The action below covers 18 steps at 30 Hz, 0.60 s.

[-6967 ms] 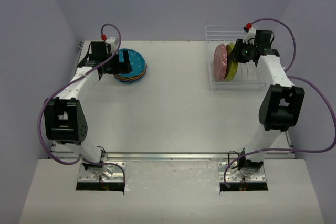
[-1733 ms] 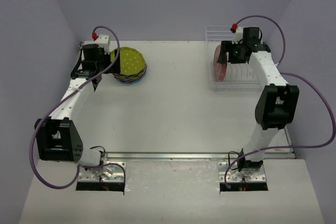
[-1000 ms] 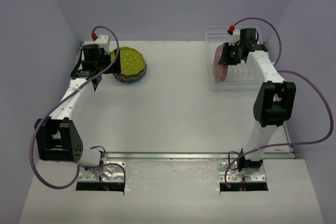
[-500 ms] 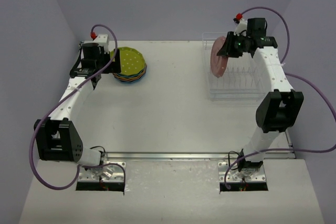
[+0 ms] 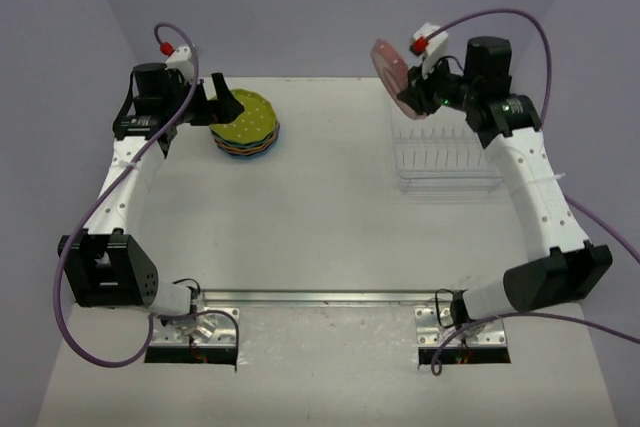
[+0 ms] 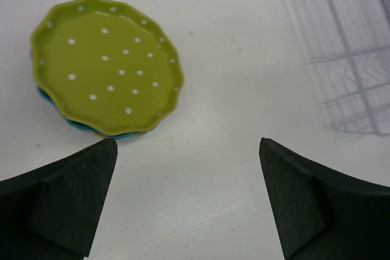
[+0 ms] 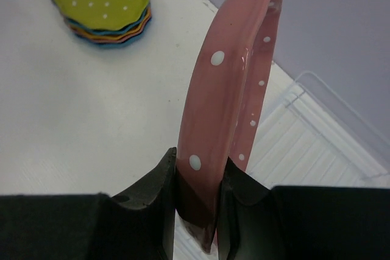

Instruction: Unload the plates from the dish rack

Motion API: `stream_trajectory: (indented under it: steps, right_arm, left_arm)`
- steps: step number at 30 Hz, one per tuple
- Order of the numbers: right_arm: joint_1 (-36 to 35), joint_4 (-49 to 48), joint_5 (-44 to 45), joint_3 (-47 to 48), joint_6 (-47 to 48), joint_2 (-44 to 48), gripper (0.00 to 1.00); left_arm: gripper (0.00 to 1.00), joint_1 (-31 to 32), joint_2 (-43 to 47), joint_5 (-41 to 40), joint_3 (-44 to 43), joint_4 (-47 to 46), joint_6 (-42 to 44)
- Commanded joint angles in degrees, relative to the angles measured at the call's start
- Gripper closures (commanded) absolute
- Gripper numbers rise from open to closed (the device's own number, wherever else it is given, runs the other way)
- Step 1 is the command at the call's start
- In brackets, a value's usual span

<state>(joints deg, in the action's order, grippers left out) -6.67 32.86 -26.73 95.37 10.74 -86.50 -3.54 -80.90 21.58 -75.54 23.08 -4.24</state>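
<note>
My right gripper [image 5: 412,95] is shut on the rim of a pink plate [image 5: 389,63] with white dots and holds it on edge, high above the clear dish rack [image 5: 440,155]. In the right wrist view the pink plate [image 7: 228,108] stands between my fingers [image 7: 152,199], with the rack [image 7: 317,144] below it. A stack of plates with a yellow-green one on top [image 5: 245,121] lies at the far left; it also shows in the left wrist view [image 6: 106,74]. My left gripper [image 5: 216,107] is open and empty, raised beside the stack.
The rack shows no plates in it. Purple cables loop from both arms. The table's back wall runs just behind the rack and the stack. The rack's corner also shows in the left wrist view [image 6: 341,47].
My right gripper has lifted the pink plate out of the rack and up to the left. My left arm has risen, its gripper still beside the stack.
</note>
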Motion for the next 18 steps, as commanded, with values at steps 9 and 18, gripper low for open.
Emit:
stream_trajectory:
  steps: [9, 18]
  right_arm:
    - [-31.46, -41.35, 17.32, -42.69, 61.85, 27.87, 1.00]
    - [-39.49, -65.01, 14.76, -61.76, 84.41, 28.76, 1.00]
  left_arm:
    - [0.00, -0.68, 0.74, 37.99, -0.23, 3.11, -3.94]
    - [0.01, 3.27, 0.90, 37.27, 4.68, 12.24, 6.47]
